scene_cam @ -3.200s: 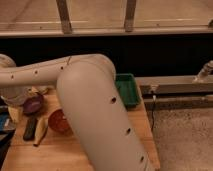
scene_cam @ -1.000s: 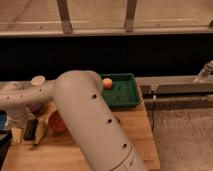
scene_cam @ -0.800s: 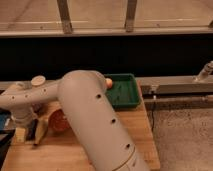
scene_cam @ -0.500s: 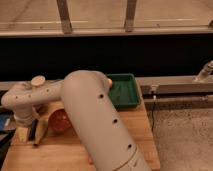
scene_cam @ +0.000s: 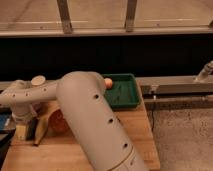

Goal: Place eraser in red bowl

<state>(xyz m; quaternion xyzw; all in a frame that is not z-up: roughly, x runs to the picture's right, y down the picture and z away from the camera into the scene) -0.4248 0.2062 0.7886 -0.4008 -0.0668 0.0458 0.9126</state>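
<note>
The red bowl (scene_cam: 56,123) sits on the wooden table (scene_cam: 75,152) at the left, partly hidden behind my arm (scene_cam: 92,115). My gripper (scene_cam: 23,131) points down at the table's left end, just left of a banana (scene_cam: 42,130) and of the bowl. The spot under the gripper is hidden, and I cannot make out the eraser there. A dark shape (scene_cam: 6,140) lies at the left edge of the picture; I cannot tell what it is.
A green tray (scene_cam: 124,91) stands at the back of the table with an orange ball (scene_cam: 108,83) at its left rim. Something blue (scene_cam: 4,120) lies at the far left. A metal rail (scene_cam: 175,86) runs to the right. The table's right edge drops to the floor.
My arm has stayed at the left end of the table, and the gripper has come down beside the banana. The bowl and the tray have not moved.
</note>
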